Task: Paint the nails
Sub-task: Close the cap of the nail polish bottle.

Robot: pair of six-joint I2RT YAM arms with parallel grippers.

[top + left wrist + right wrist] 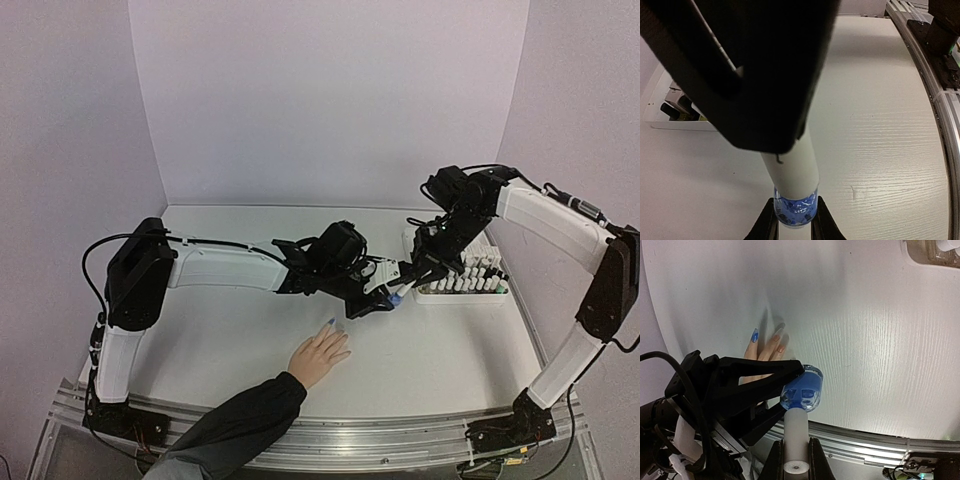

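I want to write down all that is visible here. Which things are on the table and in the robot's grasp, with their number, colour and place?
table: one, white, under everything.
rack: one, white, far right of the table, full of small white-capped bottles; their number is unclear.
polish bottle: one, blue, held in the air between the two arms.
cap: one, white, at the polish bottle's top.
hand: one, light-skinned, flat on the table, near the middle.
sleeve: one, dark, at the near edge.
nails: one blue, the others in view bare.
left fingers: two, black, shut on the polish bottle.
right fingers: two, black, shut on the cap.
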